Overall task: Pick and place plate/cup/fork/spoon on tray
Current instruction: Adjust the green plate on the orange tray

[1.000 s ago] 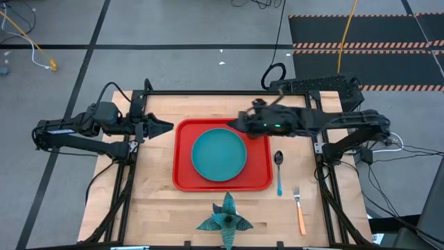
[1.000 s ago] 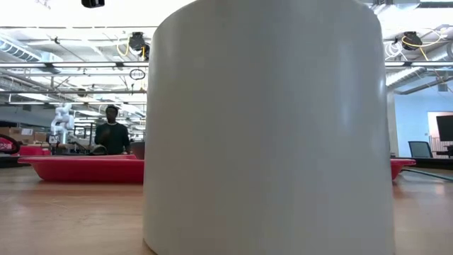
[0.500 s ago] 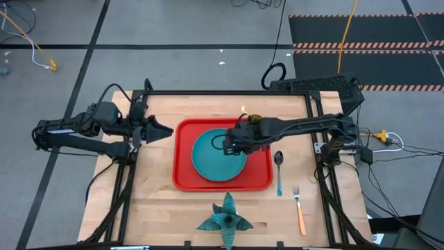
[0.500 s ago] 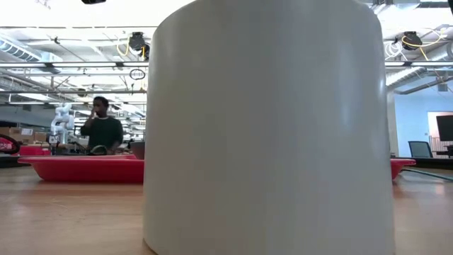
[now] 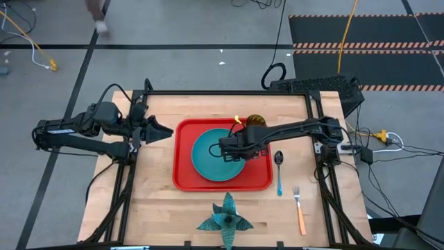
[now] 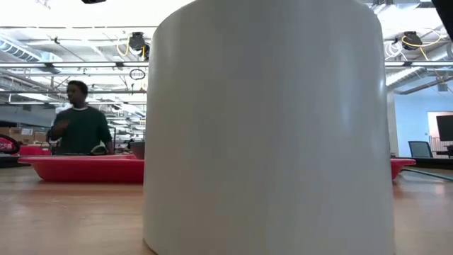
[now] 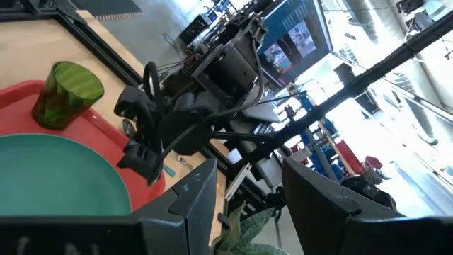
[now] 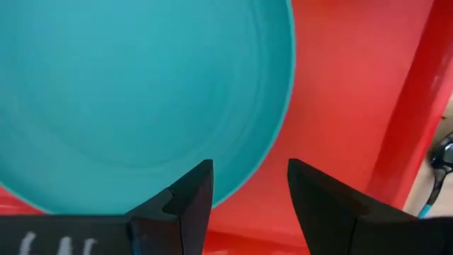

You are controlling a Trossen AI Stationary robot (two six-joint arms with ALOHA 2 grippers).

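High view | plate (image 5: 217, 155) on tray (image 5: 186, 177), cup (image 5: 256, 121) at tray's 1 o'clock corner | right gripper (image 5: 223, 147) spread, empty, over plate | left gripper (image 5: 168, 129) spread, parked at tray's 9 o'clock | spoon (image 5: 279, 171), fork (image 5: 299, 208) on desk (image 5: 159, 208) at 3-4 o'clock: thin, stiff, slippery, pinch mid-handle

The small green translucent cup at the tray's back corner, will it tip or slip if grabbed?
The small green translucent cup stands upright and taller than wide, so a sideways nudge could tip it. Its ribbed, likely plastic wall may be slippery but light. On the red plastic tray it would probably slide easily.
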